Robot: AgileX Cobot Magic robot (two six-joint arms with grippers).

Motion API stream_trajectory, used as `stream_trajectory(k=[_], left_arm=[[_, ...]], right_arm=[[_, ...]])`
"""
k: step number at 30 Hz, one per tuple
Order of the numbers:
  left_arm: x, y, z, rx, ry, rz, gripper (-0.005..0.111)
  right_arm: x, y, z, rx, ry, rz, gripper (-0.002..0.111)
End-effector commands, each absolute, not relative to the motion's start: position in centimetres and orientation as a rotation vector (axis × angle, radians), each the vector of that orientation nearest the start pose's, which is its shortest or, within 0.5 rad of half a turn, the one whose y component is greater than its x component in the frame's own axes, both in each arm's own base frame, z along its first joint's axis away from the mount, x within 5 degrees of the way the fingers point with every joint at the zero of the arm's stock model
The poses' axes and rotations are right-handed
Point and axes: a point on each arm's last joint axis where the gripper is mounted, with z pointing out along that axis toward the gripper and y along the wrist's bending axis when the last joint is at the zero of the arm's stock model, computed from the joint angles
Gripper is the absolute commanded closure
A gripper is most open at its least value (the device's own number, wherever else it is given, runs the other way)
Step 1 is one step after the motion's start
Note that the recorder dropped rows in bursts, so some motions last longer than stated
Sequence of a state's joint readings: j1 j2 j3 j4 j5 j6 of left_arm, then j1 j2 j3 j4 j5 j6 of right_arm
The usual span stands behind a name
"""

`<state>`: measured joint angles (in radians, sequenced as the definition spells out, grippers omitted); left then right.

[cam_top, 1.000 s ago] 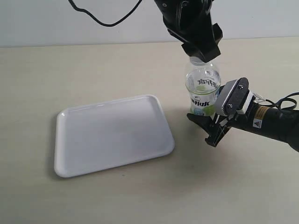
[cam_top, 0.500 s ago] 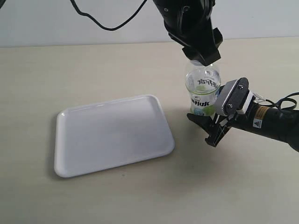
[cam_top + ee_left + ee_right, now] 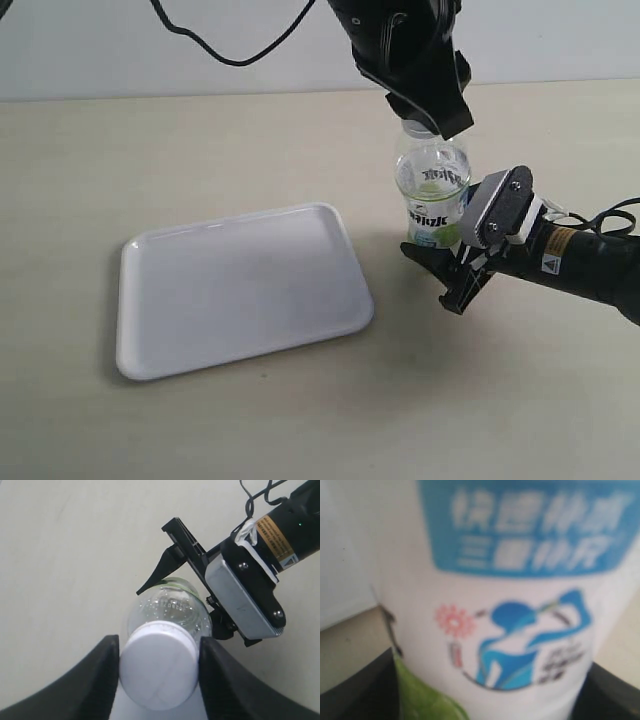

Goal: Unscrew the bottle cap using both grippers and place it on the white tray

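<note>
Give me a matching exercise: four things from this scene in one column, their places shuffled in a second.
Things
1. bottle cap
2. bottle
3. white tray
4. right gripper

Places
A. lying flat on the table, left of the bottle in the exterior view
B. low beside the bottle, a finger on either side of its labelled body
C. standing upright on the table
D. on the bottle's neck, between the fingers of the left gripper

Pairs: 1-D, 2-C, 3-A, 4-B

Blurred close-up of the bottle (image 3: pixel 510 605), white, blue and green label, between dark fingers (image 3: pixel 355 692)
</note>
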<state>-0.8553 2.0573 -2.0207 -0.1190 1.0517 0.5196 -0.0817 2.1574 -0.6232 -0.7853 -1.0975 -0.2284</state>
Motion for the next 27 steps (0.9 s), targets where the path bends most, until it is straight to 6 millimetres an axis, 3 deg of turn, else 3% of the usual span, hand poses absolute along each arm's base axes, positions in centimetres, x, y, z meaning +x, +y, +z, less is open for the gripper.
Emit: stream_trajectory(k=[1,10,18,21,27], left_arm=[[29.52,-35.89,31.79,1.508,2.085,-0.352,0.107],[29.31,-35.69,31.61,1.25,2.321,-0.438,0.107],[29.2,-35.58,31.52,1.222,2.363,-0.443,0.105],[29.16,-35.54,31.48,1.226,2.369,-0.44,0.094],[29.09,-35.45,31.64,1.281,2.335,-0.425,0.059]], right_arm=[[30.83,3.25,6.1,-0.926,1.7,0.218,0.108],[30.86,3.14,6.0,-0.92,1.716,0.209,0.108],[30.84,3.13,5.93,-0.925,1.723,0.208,0.108],[30.84,3.13,5.93,-0.924,1.724,0.209,0.108],[30.84,3.13,5.93,-0.924,1.724,0.209,0.108]])
